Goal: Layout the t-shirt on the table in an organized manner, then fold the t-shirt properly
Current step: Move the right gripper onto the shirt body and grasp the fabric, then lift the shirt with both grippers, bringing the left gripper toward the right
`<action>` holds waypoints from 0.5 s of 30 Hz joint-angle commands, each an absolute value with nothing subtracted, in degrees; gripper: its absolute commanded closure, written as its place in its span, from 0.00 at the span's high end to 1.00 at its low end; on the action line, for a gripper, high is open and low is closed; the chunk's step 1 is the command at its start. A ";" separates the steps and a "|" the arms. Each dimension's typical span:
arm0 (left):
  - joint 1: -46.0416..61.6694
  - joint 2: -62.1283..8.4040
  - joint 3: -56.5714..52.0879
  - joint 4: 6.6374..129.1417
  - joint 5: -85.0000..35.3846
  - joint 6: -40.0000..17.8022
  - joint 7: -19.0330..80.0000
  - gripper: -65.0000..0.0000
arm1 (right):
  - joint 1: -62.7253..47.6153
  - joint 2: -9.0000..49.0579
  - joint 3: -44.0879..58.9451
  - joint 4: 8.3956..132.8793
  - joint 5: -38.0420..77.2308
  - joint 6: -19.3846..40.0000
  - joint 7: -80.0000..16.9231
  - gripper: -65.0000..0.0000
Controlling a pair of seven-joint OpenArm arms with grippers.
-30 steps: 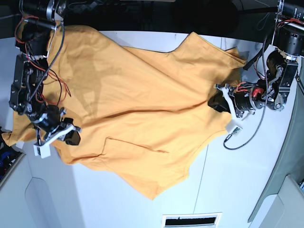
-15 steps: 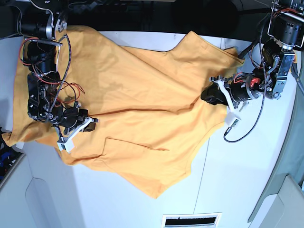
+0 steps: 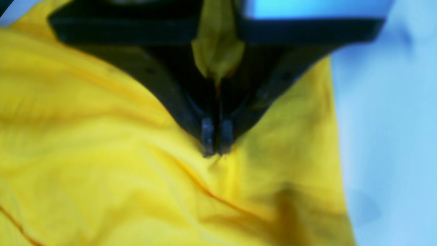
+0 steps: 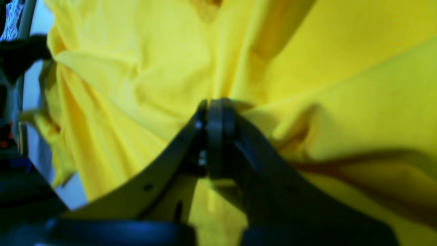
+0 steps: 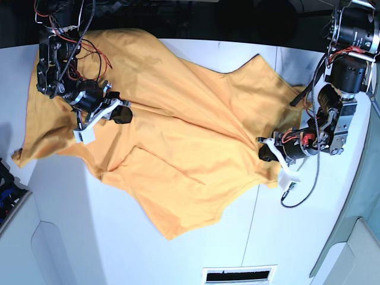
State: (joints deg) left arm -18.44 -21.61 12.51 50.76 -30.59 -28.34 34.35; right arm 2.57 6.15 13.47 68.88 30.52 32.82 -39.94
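Observation:
The orange t-shirt [image 5: 190, 136] lies rumpled and slanted across the white table [image 5: 89, 237], with folds running through its middle. My left gripper [image 5: 265, 153] is at the shirt's right edge; in the left wrist view it [image 3: 215, 145] is shut, with a tuck of the t-shirt [image 3: 102, 153] caught between the jaws and bare table [image 3: 392, 119] beside it. My right gripper [image 5: 122, 113] sits on the shirt's upper left part. In the right wrist view it [image 4: 216, 109] is shut, and the t-shirt's cloth [image 4: 341, 68] puckers toward its tips.
A vent slot [image 5: 239, 275] is set in the table's near edge. A thin seam [image 5: 252, 225] runs down the tabletop. A loose cable [image 5: 300, 193] hangs by the left arm. Dark clutter lies past the far edge, and a grey panel [image 5: 356, 249] stands at lower right.
My left gripper has closed on the shirt's right edge and moved down the view. My right gripper, shut on the cloth, has moved up and rightward, dragging the shirt's left part with it.

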 commanded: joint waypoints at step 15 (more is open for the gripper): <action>-22.41 -25.36 12.62 66.94 -44.29 -37.12 42.81 0.00 | 12.86 5.82 13.45 75.96 26.72 32.53 -38.17 0.00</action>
State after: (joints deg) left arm -21.54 -24.95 12.84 66.35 -44.01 -36.38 43.53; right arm 11.46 5.56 13.43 74.96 25.58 32.12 -39.72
